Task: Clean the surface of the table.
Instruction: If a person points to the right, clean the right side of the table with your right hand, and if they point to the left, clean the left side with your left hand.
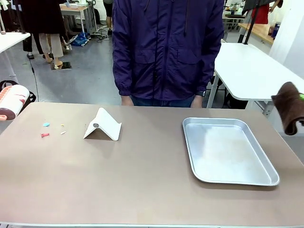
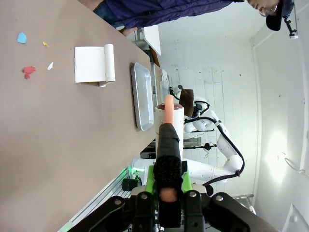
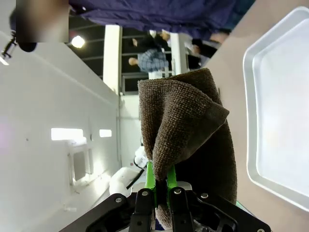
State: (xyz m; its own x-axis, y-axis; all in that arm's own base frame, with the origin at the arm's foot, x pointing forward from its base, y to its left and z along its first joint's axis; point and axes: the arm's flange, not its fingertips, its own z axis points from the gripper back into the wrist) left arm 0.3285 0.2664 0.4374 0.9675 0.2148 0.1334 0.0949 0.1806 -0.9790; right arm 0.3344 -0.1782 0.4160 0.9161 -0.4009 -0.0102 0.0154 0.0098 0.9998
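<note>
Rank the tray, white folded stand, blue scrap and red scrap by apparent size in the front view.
1. Tray, largest by far
2. White folded stand
3. Blue scrap and red scrap, too alike to separate

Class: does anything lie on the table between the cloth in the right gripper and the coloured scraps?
Yes. The silver tray lies nearest the brown cloth; further along the table, the white folded card stands just before the scraps.

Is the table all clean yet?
Not yet. Nothing looks done: little coloured scraps lie on the table near its left end. In hand: the right gripper is shut on a brown cloth, the left gripper on a white roller, at the table's two ends. Left: all the cleaning.
</note>
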